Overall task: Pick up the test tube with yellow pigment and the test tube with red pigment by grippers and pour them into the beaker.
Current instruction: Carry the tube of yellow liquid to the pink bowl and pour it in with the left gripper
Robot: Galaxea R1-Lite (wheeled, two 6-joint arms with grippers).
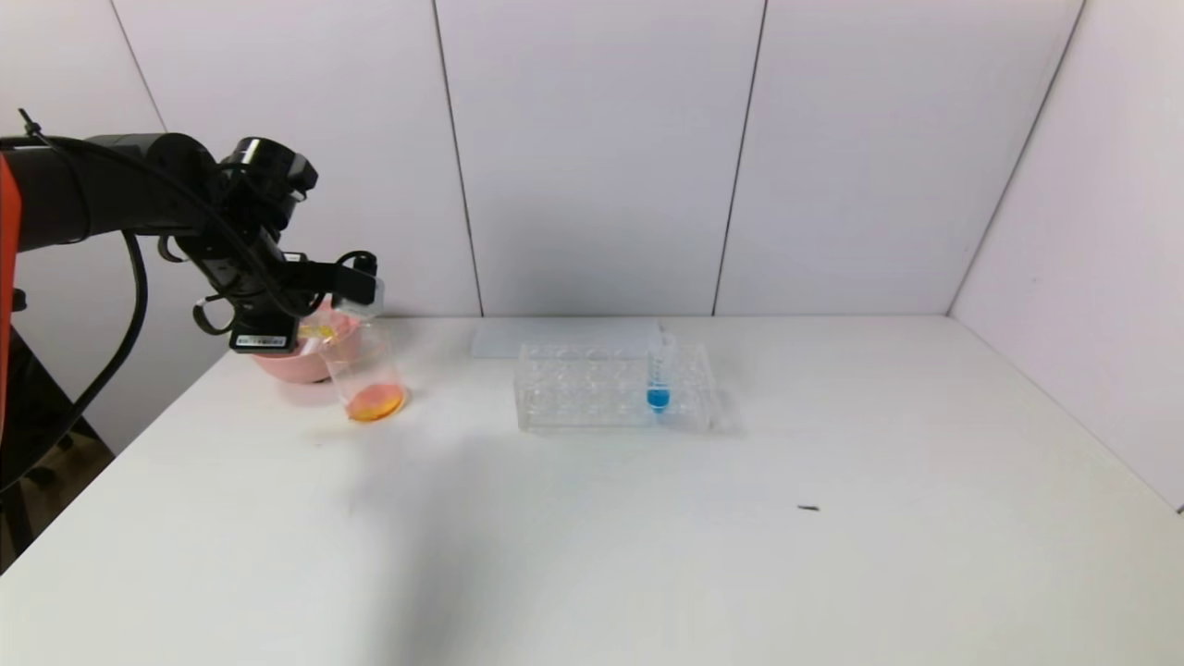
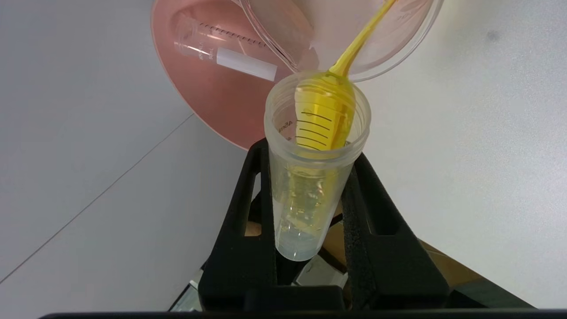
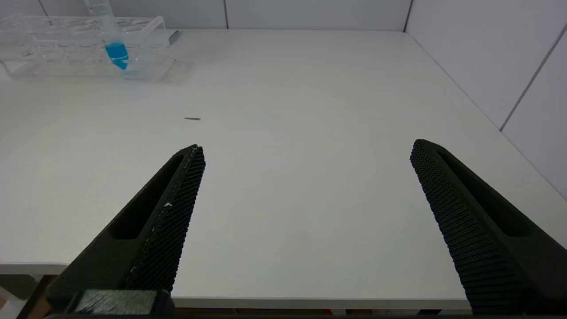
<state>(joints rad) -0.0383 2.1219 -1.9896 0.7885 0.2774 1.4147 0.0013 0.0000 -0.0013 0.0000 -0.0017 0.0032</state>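
Note:
My left gripper [image 1: 356, 277] hangs over the table's far left, shut on the test tube with yellow pigment [image 2: 310, 177]. The tube is tipped mouth-down, and a thin yellow stream [image 2: 359, 44] runs from its lip into the beaker [image 1: 365, 370]. The beaker stands just below the gripper with orange liquid [image 1: 375, 402] at its bottom; its clear rim [image 2: 412, 48] shows in the left wrist view. The test tube with red pigment is out of view. My right gripper [image 3: 305, 148] is open and empty, low over the table's near edge.
A pink bowl [image 1: 287, 363] stands right behind the beaker, and an empty clear tube [image 2: 221, 48] lies in it. A clear tube rack [image 1: 592, 388] at mid-table holds a blue-liquid tube [image 1: 658, 375]. A small dark speck [image 1: 808, 508] lies to the right.

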